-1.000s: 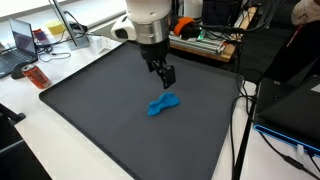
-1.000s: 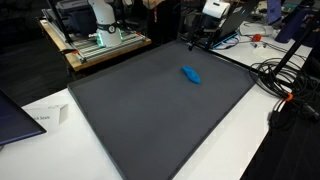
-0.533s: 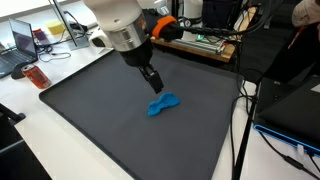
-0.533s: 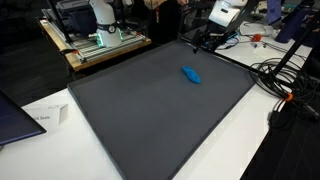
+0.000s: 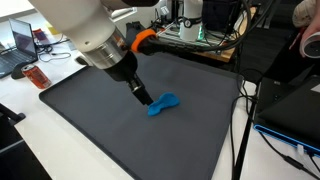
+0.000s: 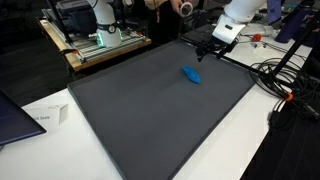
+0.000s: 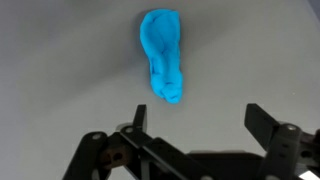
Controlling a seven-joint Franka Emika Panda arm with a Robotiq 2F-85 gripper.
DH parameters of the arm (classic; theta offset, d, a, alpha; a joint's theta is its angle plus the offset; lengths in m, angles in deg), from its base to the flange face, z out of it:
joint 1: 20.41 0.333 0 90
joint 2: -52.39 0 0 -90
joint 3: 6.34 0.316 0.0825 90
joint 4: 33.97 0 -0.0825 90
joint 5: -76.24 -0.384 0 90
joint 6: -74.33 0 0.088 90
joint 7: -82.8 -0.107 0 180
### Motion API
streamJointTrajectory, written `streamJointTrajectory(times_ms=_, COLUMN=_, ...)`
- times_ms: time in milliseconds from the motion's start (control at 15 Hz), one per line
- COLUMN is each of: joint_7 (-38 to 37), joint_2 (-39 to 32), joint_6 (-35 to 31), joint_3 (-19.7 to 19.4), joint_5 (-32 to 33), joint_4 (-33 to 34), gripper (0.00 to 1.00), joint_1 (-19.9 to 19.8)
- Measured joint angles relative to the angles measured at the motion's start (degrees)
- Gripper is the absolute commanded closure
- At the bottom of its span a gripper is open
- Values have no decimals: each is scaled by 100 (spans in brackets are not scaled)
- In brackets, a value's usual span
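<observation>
A small crumpled blue cloth (image 5: 164, 103) lies on the dark grey mat (image 5: 100, 120), also seen in the other exterior view as the blue cloth (image 6: 191, 74) on the mat (image 6: 150, 110). My gripper (image 5: 144, 97) hangs just left of it above the mat, open and empty. In the far-side exterior view the gripper (image 6: 205, 47) sits behind the cloth near the mat's back edge. In the wrist view the cloth (image 7: 163, 66) lies ahead of the gripper (image 7: 196, 116), slightly left of the gap between the spread fingers (image 7: 262, 124), apart from them.
A laptop (image 5: 24, 42) and an orange item (image 5: 36, 76) sit on the white table left of the mat. Black cables (image 6: 280, 85) run along the table beside the mat. Lab equipment (image 6: 100, 35) stands behind it.
The arm has moved sideways above the mat, bringing the gripper beside the blue cloth. The cloth has not moved, and the jaws stay open.
</observation>
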Motion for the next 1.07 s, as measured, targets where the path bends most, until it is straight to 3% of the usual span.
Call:
streamJointTrajectory(times_ms=333, joint_7=272, joint_2=-556, joint_6=-150, joint_3=-1, joint_5=-104, joint_4=425, gripper=0, joint_1=-101)
streamJointTrajectory(times_ms=1067, joint_7=1188, joint_2=-1010, joint_6=-1225, joint_3=96, joint_5=-806, joint_4=135, gripper=0, joint_1=-555)
